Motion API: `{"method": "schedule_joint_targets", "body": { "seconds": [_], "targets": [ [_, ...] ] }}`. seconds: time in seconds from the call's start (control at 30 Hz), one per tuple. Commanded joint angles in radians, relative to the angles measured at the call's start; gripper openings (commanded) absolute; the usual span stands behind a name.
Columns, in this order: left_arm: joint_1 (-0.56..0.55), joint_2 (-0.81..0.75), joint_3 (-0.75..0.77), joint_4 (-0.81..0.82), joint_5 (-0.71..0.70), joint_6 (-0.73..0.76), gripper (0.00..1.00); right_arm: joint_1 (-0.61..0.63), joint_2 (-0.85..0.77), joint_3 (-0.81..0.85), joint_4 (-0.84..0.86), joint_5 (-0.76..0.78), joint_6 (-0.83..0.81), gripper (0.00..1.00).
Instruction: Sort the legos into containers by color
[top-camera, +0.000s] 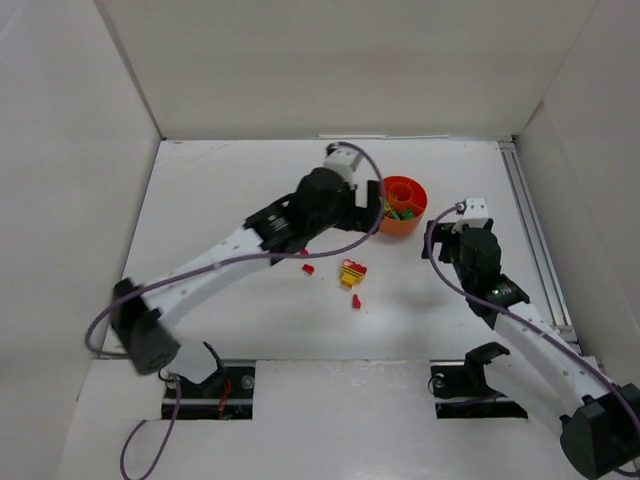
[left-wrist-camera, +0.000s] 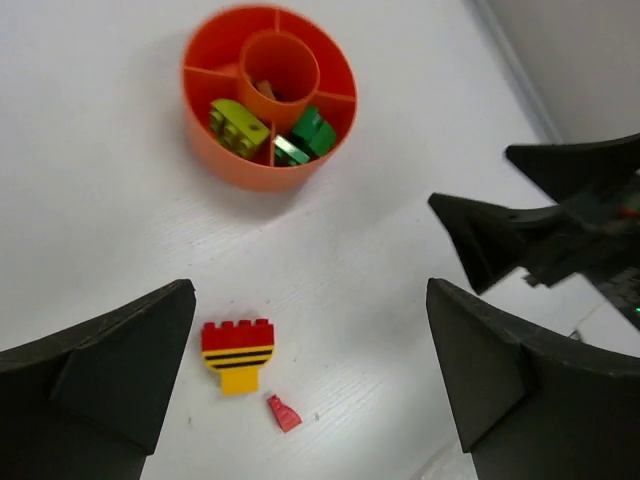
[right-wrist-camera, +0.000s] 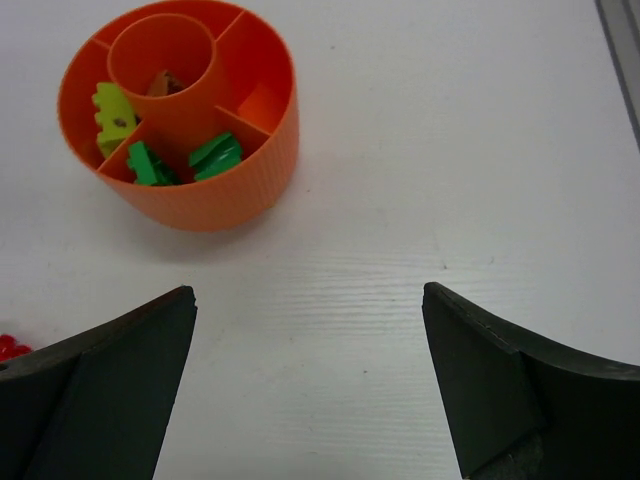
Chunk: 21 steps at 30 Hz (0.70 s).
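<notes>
The orange divided bowl (top-camera: 415, 222) stands at the back centre of the table. In the left wrist view the bowl (left-wrist-camera: 235, 168) holds a lime brick (left-wrist-camera: 238, 127), green bricks (left-wrist-camera: 310, 135) and a brown piece (left-wrist-camera: 265, 88) in the central cup. A red-and-yellow stacked piece (left-wrist-camera: 237, 355) and a small red brick (left-wrist-camera: 284, 412) lie on the table below my open, empty left gripper (left-wrist-camera: 310, 330), which hovers just left of the bowl (top-camera: 368, 203). My right gripper (right-wrist-camera: 308, 340) is open and empty, right of the bowl (right-wrist-camera: 225, 205), over bare table.
Another small red brick (top-camera: 308, 268) lies left of the stacked piece (top-camera: 353, 272), and one (top-camera: 356, 301) lies in front of it. White walls enclose the table. A rail (top-camera: 530, 215) runs along the right edge.
</notes>
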<state>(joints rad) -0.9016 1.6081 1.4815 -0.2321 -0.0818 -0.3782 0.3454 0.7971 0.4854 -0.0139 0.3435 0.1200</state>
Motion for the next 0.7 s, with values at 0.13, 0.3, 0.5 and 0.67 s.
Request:
{"method": "schedule_joint_targets", "body": {
  "seconds": [0.13,0.3,0.5,0.67],
  "targets": [
    [0.07,-0.529,-0.47,-0.024,-0.207,-0.275,1.0,0.219,0.209,0.157,0.071,-0.172,-0.196,0.99],
    [0.115,-0.718,-0.702,-0.157,-0.196,-0.444,1.0,0.391,0.5,0.339,0.071,-0.331,-0.261,0.97],
    [0.115,-0.873,-0.733,-0.401,-0.266,-0.663,1.0,0.475,0.865,0.62,0.081,-0.406,-0.223,0.92],
    [0.124,-1.031,-0.713,-0.518,-0.282,-0.729,1.0,0.488,1.066,0.795,0.081,-0.42,-0.187,0.81]
  ]
}}
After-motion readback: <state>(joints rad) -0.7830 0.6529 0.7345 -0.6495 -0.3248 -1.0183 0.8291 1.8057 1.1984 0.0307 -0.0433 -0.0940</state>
